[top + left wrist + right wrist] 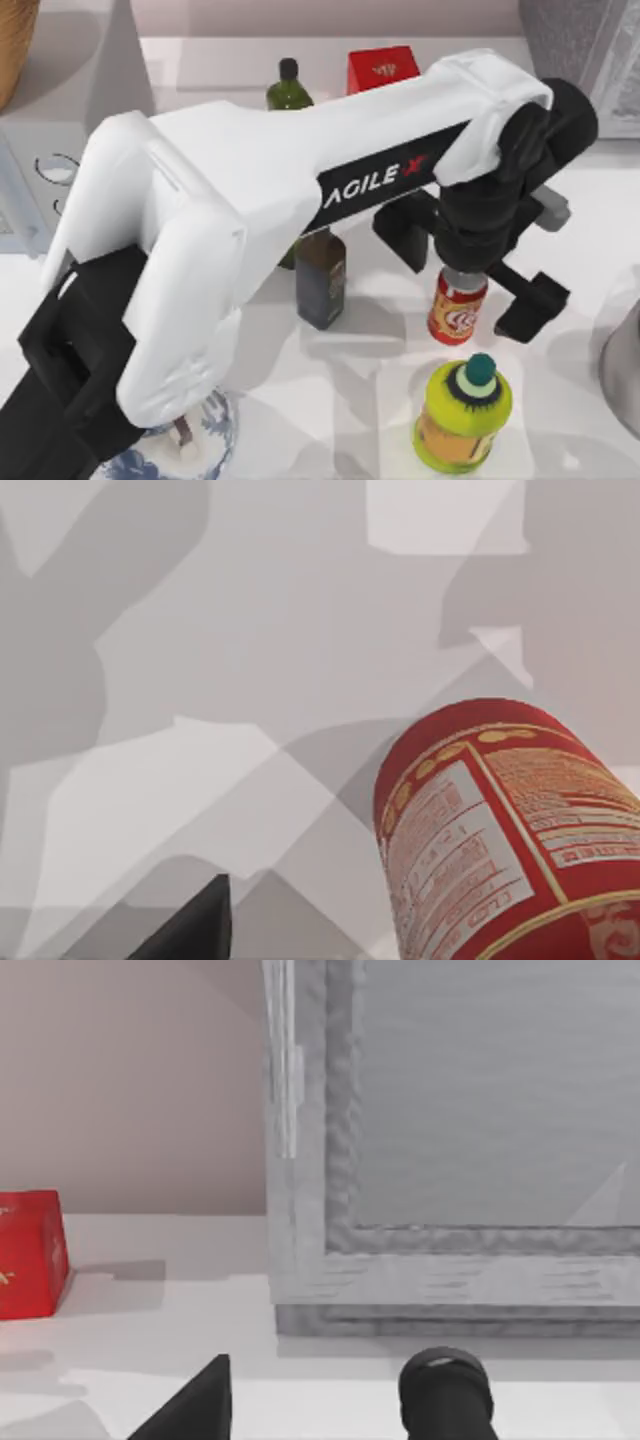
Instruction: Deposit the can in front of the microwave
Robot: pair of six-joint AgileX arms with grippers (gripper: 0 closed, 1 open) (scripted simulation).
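The red can (457, 308) stands upright on the table right of centre, its label close up in the left wrist view (500, 830). My left gripper (466, 272) hangs straight over it, open, with one black finger on each side of the can and clear of it; one fingertip (195, 925) shows well away from the can. The light grey microwave (95, 75) sits at the far left back, its round dials (55, 167) partly hidden by my left arm. My right gripper (320, 1422) is parked and open, facing a speckled grey box (450, 1160).
Near the can stand a yellow-green jar with teal cap (462, 410), a dark brown bottle (320, 278), a green bottle (288, 85) and a red box (382, 68). A speckled grey box (590, 40) is back right, a metal vessel (625, 365) at the right edge.
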